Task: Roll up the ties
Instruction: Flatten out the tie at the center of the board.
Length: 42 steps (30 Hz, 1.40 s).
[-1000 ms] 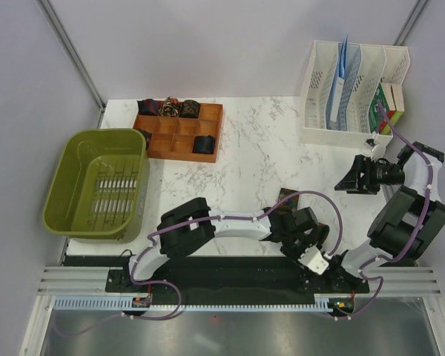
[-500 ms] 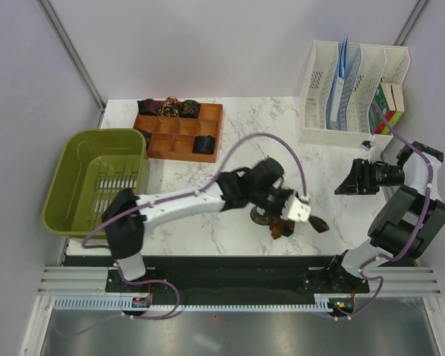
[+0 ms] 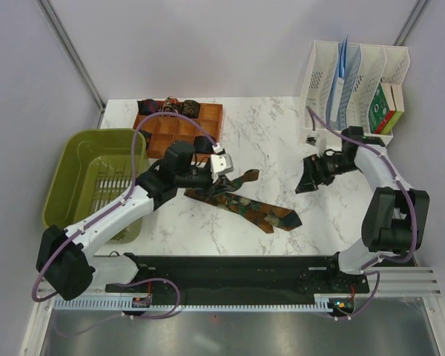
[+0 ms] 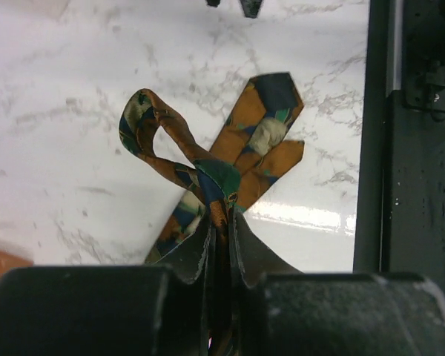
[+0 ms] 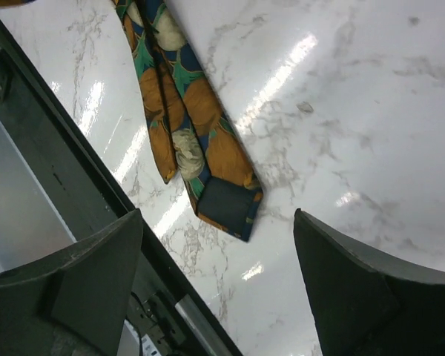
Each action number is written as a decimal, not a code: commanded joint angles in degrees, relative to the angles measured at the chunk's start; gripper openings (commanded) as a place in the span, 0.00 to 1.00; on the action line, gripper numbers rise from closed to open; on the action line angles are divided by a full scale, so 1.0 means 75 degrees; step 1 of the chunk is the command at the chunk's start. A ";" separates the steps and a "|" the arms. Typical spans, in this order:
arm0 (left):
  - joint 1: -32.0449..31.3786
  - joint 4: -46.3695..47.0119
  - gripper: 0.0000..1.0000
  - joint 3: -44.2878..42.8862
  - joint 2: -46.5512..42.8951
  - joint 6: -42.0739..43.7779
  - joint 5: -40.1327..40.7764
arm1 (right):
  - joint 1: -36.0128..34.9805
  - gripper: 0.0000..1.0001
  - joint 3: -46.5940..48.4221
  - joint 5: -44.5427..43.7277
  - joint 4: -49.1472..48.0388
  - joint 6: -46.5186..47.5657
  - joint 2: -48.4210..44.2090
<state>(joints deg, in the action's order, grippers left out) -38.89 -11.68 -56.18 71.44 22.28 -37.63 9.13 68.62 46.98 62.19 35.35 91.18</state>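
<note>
**Left arm.** Your left gripper (image 4: 220,226) is closed on the patterned tie (image 3: 241,204) and pinches a fold of it between both fingers. In the left wrist view the fabric leaves the jaws, makes a small loop (image 4: 144,122) to the left, and runs away from you to two ends lying on the marble table (image 3: 274,141).

**Tie.** From above, the tie lies unrolled in a diagonal strip across the middle of the table. It runs from the left gripper down to its wide end (image 5: 226,202) near the front edge, and a narrower part branches up to the right.

**Right arm.** Your right gripper (image 3: 305,179) hangs over bare marble to the right of the tie, apart from it. Its fingers are spread wide and hold nothing. Its wrist view shows the wide end flat on the table below.

**Surroundings.** Just behind the left gripper stands the wooden tray (image 3: 211,119), with three rolled ties (image 3: 169,108) in its back row. The green basin (image 3: 96,135) sits left of the tray, beside your left arm. The white file rack (image 3: 322,111) stands at the back right corner, behind the right gripper.
</note>
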 commanded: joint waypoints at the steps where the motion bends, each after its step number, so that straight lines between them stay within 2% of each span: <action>1: 0.0649 0.0736 0.08 0.0600 -0.0372 -0.1223 -0.0081 | -0.1504 0.91 -0.0593 -0.0507 -0.1775 -0.1244 -0.0426; 6: 0.0990 0.1065 0.08 0.1010 -0.0642 -0.1798 0.0212 | -0.3136 0.90 -0.0946 -0.1528 -0.3006 -0.1748 -0.0415; 10: 0.1329 0.1101 0.09 0.1233 -0.0865 -0.2360 0.0423 | -0.4307 0.87 -0.0970 -0.2384 -0.3452 -0.1586 -0.0415; 17: 0.1857 0.1077 0.09 0.1502 -0.0982 -0.3098 0.0716 | -0.5259 0.87 -0.1273 -0.2947 -0.3698 -0.1116 -0.0228; 20: 0.1975 0.0984 0.10 0.1515 -0.0982 -0.3217 0.0879 | -0.5610 0.83 -0.1461 -0.3181 -0.3944 -0.1140 -0.0064; 23: 0.2057 0.0914 0.10 0.1491 -0.0971 -0.3252 0.0974 | -0.5880 0.76 -0.1672 -0.3638 -0.4248 -0.1151 0.0088; 26: 0.2127 0.0820 0.12 0.1444 -0.0936 -0.3357 0.1033 | -0.6056 0.64 -0.1778 -0.4048 -0.4308 -0.1034 0.0241; 27: 0.2139 0.0808 0.13 0.1456 -0.0947 -0.3404 0.1044 | -0.6068 0.53 -0.1825 -0.4107 -0.4320 -0.0976 0.0253; 29: 0.2186 0.0773 0.13 0.1479 -0.0959 -0.3557 0.1044 | -0.6127 0.42 -0.1965 -0.4307 -0.4332 -0.0848 0.0323; 32: 0.2244 0.0796 0.14 0.1549 -0.0971 -0.3651 0.1056 | -0.6127 0.28 -0.2141 -0.4366 -0.4203 -0.0625 0.0359; 34: 0.2280 0.0808 0.15 0.1585 -0.0971 -0.3756 0.1056 | -0.6127 0.23 -0.2223 -0.4354 -0.4052 -0.0577 0.0382; 35: 0.2303 0.0842 0.15 0.1596 -0.0982 -0.3791 0.1044 | -0.6115 0.15 -0.2235 -0.4342 -0.3981 -0.0542 0.0394; 38: 0.2373 0.0889 0.18 0.1643 -0.1099 -0.3955 0.0834 | -0.6022 0.02 -0.2364 -0.4401 -0.3629 -0.0367 0.0347; 42: 0.2409 0.1240 0.27 0.1901 -0.1509 -0.4329 0.0470 | -0.5158 0.00 -0.2575 -0.4377 -0.2915 0.0252 0.0031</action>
<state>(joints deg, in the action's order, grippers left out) -21.28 -5.93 -43.53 64.36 -5.34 -30.76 -35.22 52.47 16.62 32.51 31.48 92.90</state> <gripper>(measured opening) 0.239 0.007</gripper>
